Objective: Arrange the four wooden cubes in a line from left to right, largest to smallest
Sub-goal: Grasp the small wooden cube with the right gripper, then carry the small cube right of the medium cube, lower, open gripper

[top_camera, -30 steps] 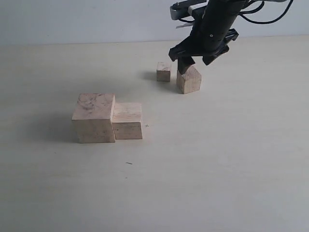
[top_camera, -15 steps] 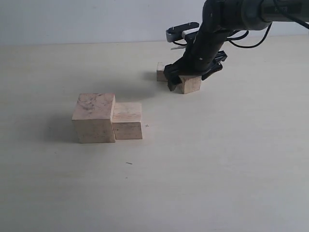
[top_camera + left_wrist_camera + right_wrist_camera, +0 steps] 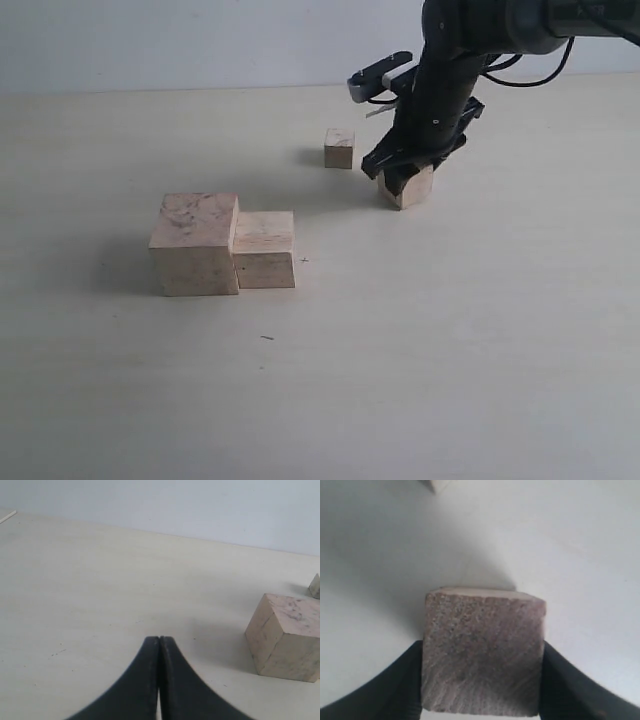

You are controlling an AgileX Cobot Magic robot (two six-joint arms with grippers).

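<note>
The largest wooden cube (image 3: 195, 243) stands left of centre with the second-largest cube (image 3: 265, 249) touching its right side. Farther back, the smallest cube (image 3: 339, 148) stands alone. To its right my right gripper (image 3: 406, 172) is shut on the third-largest cube (image 3: 410, 188), low over the table. In the right wrist view this cube (image 3: 484, 655) fills the gap between the black fingers (image 3: 402, 682). My left gripper (image 3: 159, 640) is shut and holds nothing, and the largest cube (image 3: 286, 636) lies off to one side of it. The left gripper is outside the exterior view.
The pale table (image 3: 450, 340) carries nothing but the cubes. The right arm (image 3: 450, 60) reaches in from the back right. A corner of another cube (image 3: 436, 484) shows at the edge of the right wrist view, and another corner (image 3: 315, 586) in the left wrist view.
My right gripper came down over the third-largest cube and shut on it. The cube has since shifted slightly to the right and toward the front, and turned a little.
</note>
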